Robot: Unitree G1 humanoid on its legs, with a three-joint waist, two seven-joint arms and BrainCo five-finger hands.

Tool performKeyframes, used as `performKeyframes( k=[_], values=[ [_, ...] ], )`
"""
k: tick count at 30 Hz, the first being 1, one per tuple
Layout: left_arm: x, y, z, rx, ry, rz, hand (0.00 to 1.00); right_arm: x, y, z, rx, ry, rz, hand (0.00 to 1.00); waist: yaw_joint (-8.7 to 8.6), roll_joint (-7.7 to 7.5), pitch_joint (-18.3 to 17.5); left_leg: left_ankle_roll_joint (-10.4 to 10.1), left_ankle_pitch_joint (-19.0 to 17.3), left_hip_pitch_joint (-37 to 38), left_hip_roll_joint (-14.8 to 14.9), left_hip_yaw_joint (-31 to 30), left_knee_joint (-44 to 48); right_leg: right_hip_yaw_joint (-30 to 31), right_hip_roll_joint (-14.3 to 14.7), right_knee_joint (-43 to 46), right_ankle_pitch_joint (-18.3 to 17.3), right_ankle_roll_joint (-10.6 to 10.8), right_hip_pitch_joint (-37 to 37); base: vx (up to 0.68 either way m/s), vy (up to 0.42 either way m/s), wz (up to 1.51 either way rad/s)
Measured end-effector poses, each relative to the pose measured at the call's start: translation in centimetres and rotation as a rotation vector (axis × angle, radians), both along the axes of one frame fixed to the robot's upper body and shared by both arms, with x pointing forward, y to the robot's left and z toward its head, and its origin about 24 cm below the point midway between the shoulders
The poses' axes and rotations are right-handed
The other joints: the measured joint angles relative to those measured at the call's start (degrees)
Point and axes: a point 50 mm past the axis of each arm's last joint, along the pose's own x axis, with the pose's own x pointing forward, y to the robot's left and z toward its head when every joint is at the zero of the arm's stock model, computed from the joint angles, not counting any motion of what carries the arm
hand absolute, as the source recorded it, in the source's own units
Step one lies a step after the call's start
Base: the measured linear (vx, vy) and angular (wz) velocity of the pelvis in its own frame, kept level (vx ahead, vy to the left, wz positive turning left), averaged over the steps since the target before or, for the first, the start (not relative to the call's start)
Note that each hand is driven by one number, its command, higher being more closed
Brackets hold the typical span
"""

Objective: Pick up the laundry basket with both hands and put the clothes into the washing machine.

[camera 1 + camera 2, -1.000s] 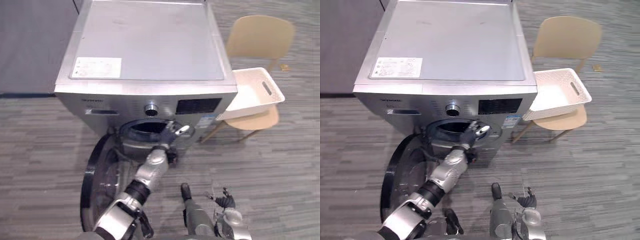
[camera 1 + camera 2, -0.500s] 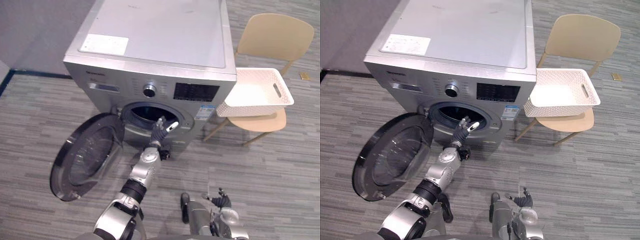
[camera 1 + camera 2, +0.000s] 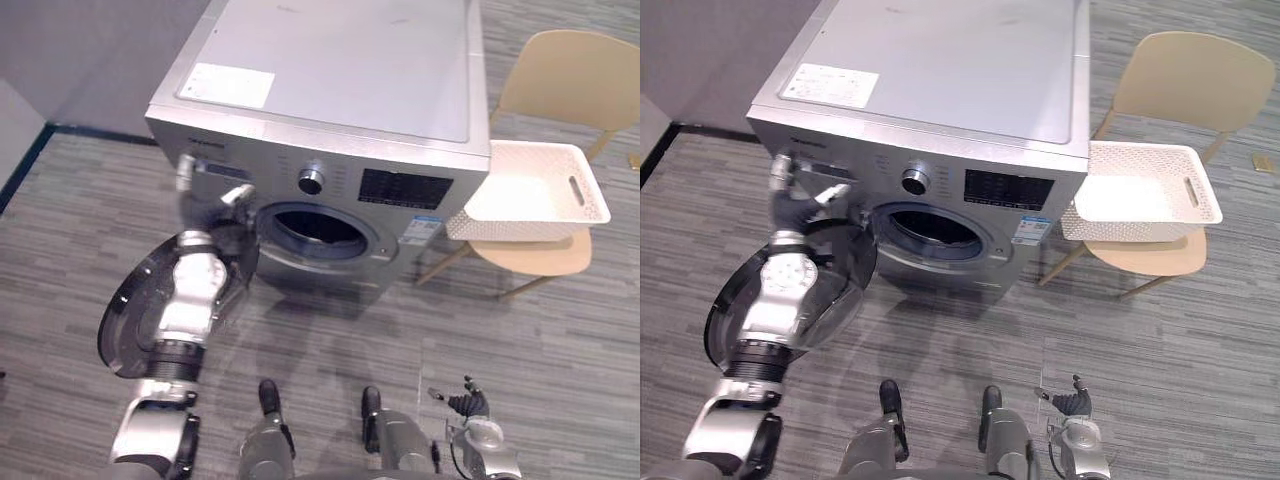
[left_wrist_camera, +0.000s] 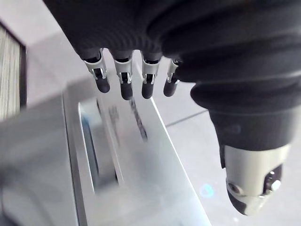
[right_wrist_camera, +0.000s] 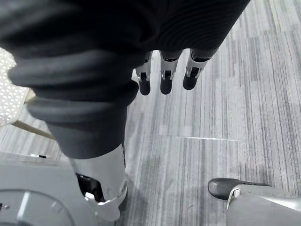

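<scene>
The silver washing machine (image 3: 330,90) stands with its round drum opening (image 3: 320,228) uncovered and its dark glass door (image 3: 840,280) swung out to the left. My left hand (image 3: 205,210) is raised in front of the machine's upper left panel, by the detergent drawer (image 4: 101,150); its fingers (image 4: 123,82) are straight and hold nothing. The white laundry basket (image 3: 530,195) sits on a tan chair (image 3: 560,90) to the right of the machine, and its inside looks plain white. My right hand (image 3: 468,405) hangs low at the lower right, open over the floor (image 5: 202,141).
Grey striped carpet (image 3: 1160,340) lies in front of the machine and chair. A dark wall (image 3: 90,60) runs behind on the left. The open door juts out over the floor left of the drum opening.
My left hand has moved away from the drum opening, up and to the left to the drawer panel. The camera has shifted, so the whole scene sits differently.
</scene>
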Motion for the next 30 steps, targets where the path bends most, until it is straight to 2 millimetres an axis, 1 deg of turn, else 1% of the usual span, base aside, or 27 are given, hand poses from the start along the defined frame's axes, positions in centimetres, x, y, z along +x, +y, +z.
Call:
performKeyframes(
  k=[1,2,3,5,6,8,11,12,16,17,19,21,23,24,27,30],
  values=[
    [-0.2,1.3,0.4,0.027,0.011,0.044,0.0,0.4,0.2,0.2,0.004,-0.016,0.016,0.0,0.29,-0.1,-0.1,0.0,0.0,-0.6,-0.1,0.0,0.1,0.1,0.0,-1.0,0.6,0.0,-0.1,0.03,0.056,0.01],
    [0.0,2.4,0.8,0.043,0.026,0.086,0.0,0.6,0.3,0.4,0.008,-0.03,0.028,0.0,0.96,-0.21,-0.1,0.0,0.0,-1.2,0.0,0.0,0.1,0.1,0.1,-2.0,1.2,0.0,-0.2,0.03,0.063,-0.02],
    [0.1,2.8,1.0,0.04,0.03,0.105,0.0,0.8,0.3,0.4,0.008,-0.036,0.033,0.0,1.29,-0.32,-0.2,0.0,0.0,-1.4,0.0,0.0,0.1,0.2,0.2,-2.3,1.6,0.0,-0.3,0.0,0.04,-0.05],
    [0.0,4.8,1.3,0.025,0.052,0.178,0.0,1.3,0.7,0.8,0.007,-0.063,0.06,0.0,1.47,-0.94,-0.5,0.2,-0.1,-2.0,0.2,0.4,0.3,0.4,0.4,-3.9,2.7,0.1,-0.3,-0.02,0.03,-0.11],
    [0.0,5.4,1.3,0.028,0.063,0.195,0.0,1.4,0.9,0.9,0.007,-0.069,0.068,0.0,1.49,-1.31,-0.8,0.3,-0.2,-2.4,0.3,0.7,0.6,0.5,0.5,-4.2,3.0,0.0,-0.6,-0.03,0.021,-0.11],
    [0.2,6.0,1.6,0.027,0.077,0.218,0.0,1.7,1.0,1.1,0.007,-0.084,0.073,0.0,1.65,-1.92,-1.0,0.5,-0.5,-3.9,0.6,0.9,1.5,0.6,0.7,-5.1,3.9,0.0,-1.4,-0.05,0.021,-0.09],
    [0.7,7.2,2.4,0.019,0.128,0.242,0.0,2.2,1.3,1.5,0.009,-0.109,0.093,0.0,1.93,-3.45,-0.8,0.7,-1.4,-7.1,1.9,1.2,4.6,1.6,1.6,-6.8,5.9,-0.2,-2.8,-0.07,0.019,-0.17],
    [0.9,7.5,2.3,0.022,0.158,0.243,0.0,2.2,1.5,1.5,0.021,-0.114,0.099,0.0,2.08,-4.09,-0.6,0.6,-2.0,-7.9,2.5,1.2,6.0,1.7,2.0,-7.5,6.6,-0.4,-2.9,-0.08,0.009,-0.22],
    [0.9,8.2,1.3,0.005,0.249,0.234,0.0,2.5,1.8,1.8,0.038,-0.134,0.098,0.0,2.7,-4.75,0.2,0.3,-3.5,-10.3,4.5,1.2,10.0,1.9,3.1,-8.4,7.7,-0.9,-3.4,-0.08,-0.003,-0.16],
    [0.7,8.7,0.8,-0.017,0.274,0.241,0.0,2.6,1.9,1.8,0.044,-0.138,0.095,0.0,3.01,-4.73,0.6,0.1,-3.9,-10.9,5.2,1.2,10.8,1.9,3.7,-9.0,8.1,-1.1,-3.4,-0.06,-0.041,-0.1],
    [0.0,9.6,-0.1,-0.071,0.307,0.268,0.0,2.8,2.0,1.9,0.054,-0.145,0.095,0.0,3.2,-4.99,1.1,0.1,-4.0,-11.6,5.8,1.0,11.2,1.9,4.2,-9.1,8.2,-1.3,-3.9,-0.05,-0.045,-0.08],
    [-0.8,10.1,-1.8,-0.136,0.334,0.286,0.0,3.0,2.1,2.0,0.065,-0.152,0.103,0.0,3.35,-4.93,1.8,0.1,-3.9,-11.7,6.1,1.1,11.2,2.0,4.4,-9.1,8.4,-1.5,-4.1,-0.02,-0.042,-0.05],
    [-1.3,9.4,-4.4,-0.255,0.353,0.269,0.0,3.0,2.2,1.9,0.068,-0.15,0.104,0.0,4.08,-4.73,2.0,0.1,-3.9,-11.7,6.1,1.2,11.2,2.0,4.4,-9.1,8.4,-1.5,-4.1,0.02,-0.008,0.0],
    [-1.4,9.1,-5.1,-0.262,0.361,0.266,0.0,3.0,2.1,2.0,0.068,-0.151,0.104,0.0,4.37,-4.7,2.0,0.1,-3.9,-11.6,6.1,1.2,11.3,2.0,4.4,-9.0,8.4,-1.5,-4.0,0.06,-0.01,0.02],
    [-2.2,8.1,-7.9,-0.336,0.387,0.24,0.0,3.6,2.2,2.2,0.067,-0.165,0.109,0.0,4.59,-3.65,2.6,0.2,-3.9,-10.1,5.6,1.0,11.0,1.8,4.1,-9.0,8.1,-1.3,-2.5,0.05,0.004,0.07],
    [-3.2,5.9,-11.6,-0.434,0.44,0.204,0.0,4.4,2.3,2.7,0.063,-0.18,0.119,0.0,4.77,-2.34,3.1,0.2,-3.9,-8.2,5.0,1.5,10.0,1.9,3.5,-8.9,7.7,-1.1,-1.2,0.0,0.0,0.0]
  ],
)
